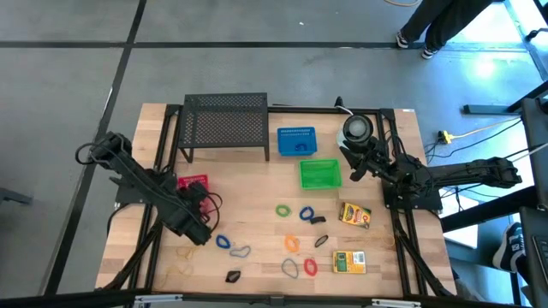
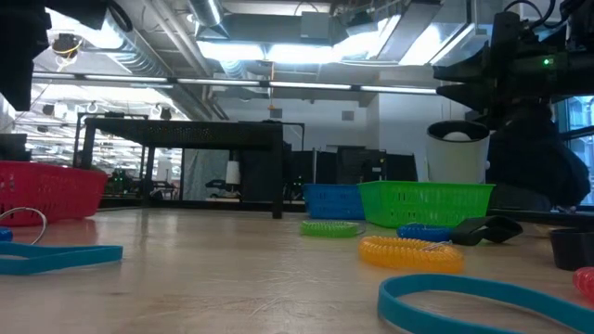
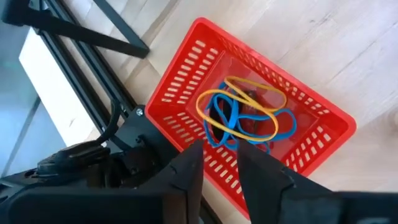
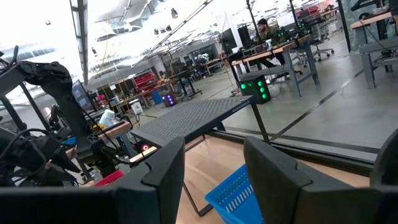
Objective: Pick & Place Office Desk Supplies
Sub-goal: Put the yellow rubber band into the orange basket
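High view: the left gripper (image 1: 195,229) sits at lower left of the frame, partly covering the red basket (image 1: 193,182). The right gripper (image 1: 354,164) sits at upper right, beside the green basket (image 1: 320,174) and below the round grey-white disc (image 1: 357,127). A blue basket (image 1: 296,141) stands above the green one, and a black mesh shelf (image 1: 226,122) occupies the upper centre. Loose supplies lie across the lower half of the table (image 1: 257,205): a green loop (image 1: 283,210), a blue loop (image 1: 306,214), an orange loop (image 1: 292,244), a black clip (image 1: 233,275), tan rubber bands (image 1: 183,253), and two yellow-green boxes (image 1: 354,214) at lower right

Low view: the red basket sits at far left, the blue and green baskets at centre right. A yellow-orange coiled loop (image 2: 410,251) lies in the centre foreground, with a flat blue band (image 2: 492,304) along the bottom right edge

Left wrist view: the left gripper (image 3: 221,163) has its fingers (image 3: 189,171) parted a little with nothing between them, positioned over the near wall of the red basket. Blue loops (image 3: 227,118) and a yellow band (image 3: 249,102) lie inside the basket

Right wrist view: the right gripper (image 4: 214,165) has its fingers (image 4: 163,168) spread apart and holds nothing. The blue basket shows at bottom centre and the mesh shelf at mid frame
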